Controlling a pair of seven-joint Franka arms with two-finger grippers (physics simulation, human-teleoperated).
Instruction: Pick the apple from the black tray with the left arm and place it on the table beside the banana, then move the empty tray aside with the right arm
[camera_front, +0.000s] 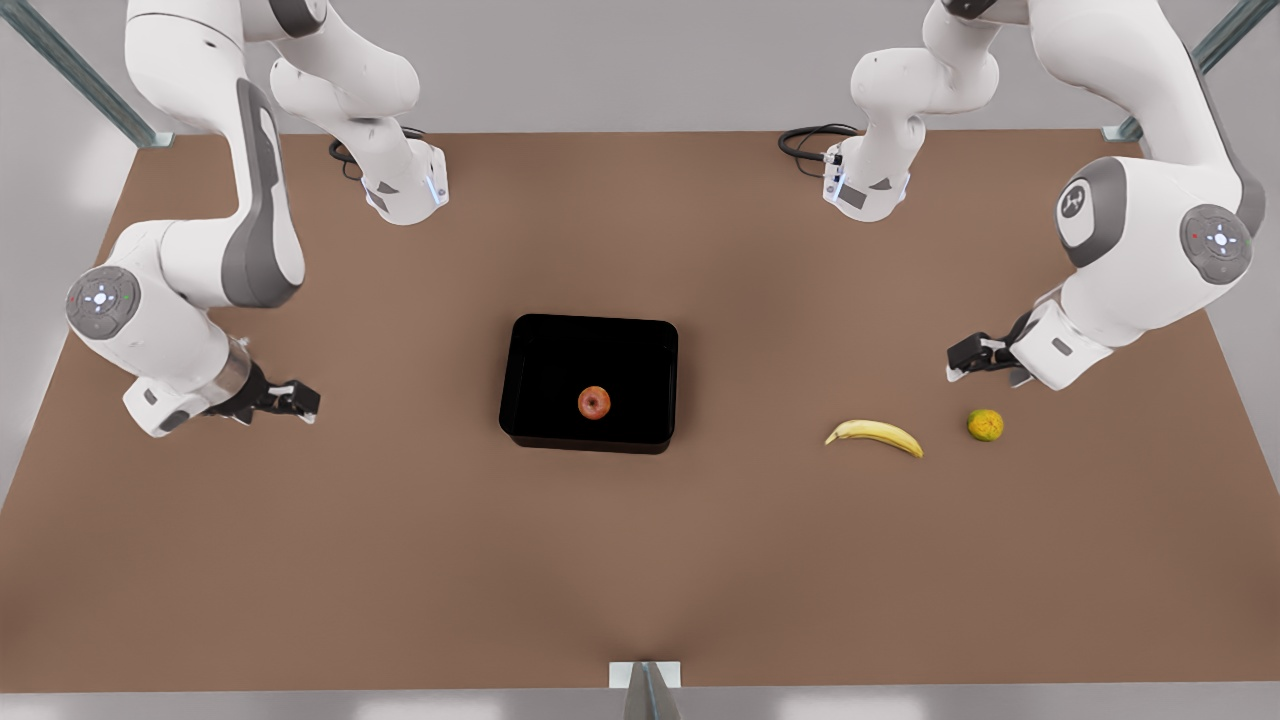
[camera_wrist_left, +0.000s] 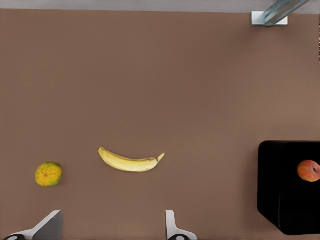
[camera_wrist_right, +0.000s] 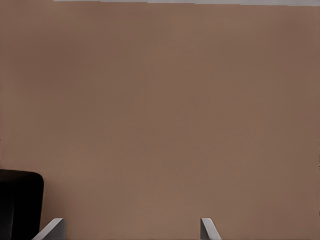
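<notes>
The small red-orange apple (camera_front: 594, 402) lies in the glossy black tray (camera_front: 540, 345) at the middle of the brown table (camera_front: 640, 560), toward the tray's near wall. On the front view's right, the yellow banana (camera_front: 874, 435) rests on the table. My left gripper (camera_front: 955, 362) hovers open just behind the banana, empty; its wrist view looks down on the banana (camera_wrist_left: 130, 161), the tray (camera_wrist_left: 280, 200) and the apple (camera_wrist_left: 309, 170), with the left gripper (camera_wrist_left: 113, 214) spread wide. My right gripper (camera_front: 308, 403) waits open on the front view's left, well apart from the tray (camera_wrist_right: 20, 205).
A small yellow-green citrus fruit (camera_front: 985, 425) sits just beyond the banana on the front view's right, below the left gripper; the left wrist view has the citrus (camera_wrist_left: 48, 174) too. Two arm bases stand at the table's back edge. A metal bracket (camera_front: 646, 680) sits at the front edge.
</notes>
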